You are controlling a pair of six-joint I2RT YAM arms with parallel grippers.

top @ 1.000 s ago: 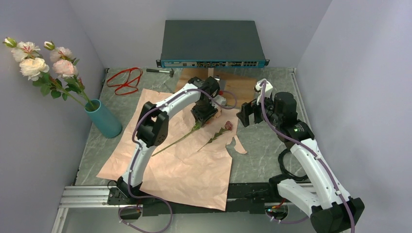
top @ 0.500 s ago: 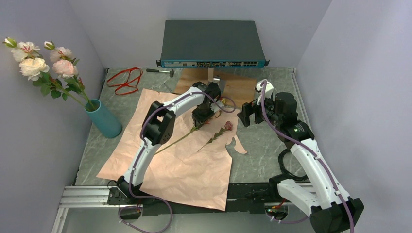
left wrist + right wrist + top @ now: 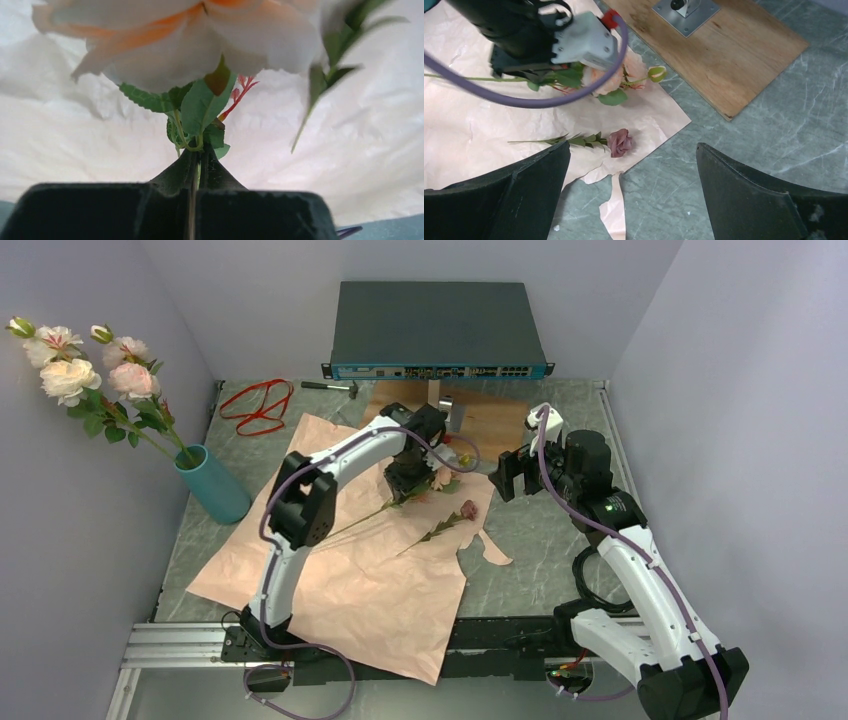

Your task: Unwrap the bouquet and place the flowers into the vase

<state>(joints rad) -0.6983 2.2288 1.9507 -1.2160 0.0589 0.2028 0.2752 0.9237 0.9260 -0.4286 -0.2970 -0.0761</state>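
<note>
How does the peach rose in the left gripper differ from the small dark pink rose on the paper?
The peach rose has a big, open bloom; the dark pink rose has a small, tight one. The left gripper is shut on the peach rose's stem; the dark pink rose lies free. Both have green stems and leaves.

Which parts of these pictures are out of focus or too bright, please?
Left wrist view: the large peach and cream bloom is blurred, the green leaves below it are sharp, the crinkled pink paper looks washed out to white. Right wrist view: the left arm at the upper left is blurred, the small dusky pink rose is clear. Top view: even light, soft shadows.
</note>
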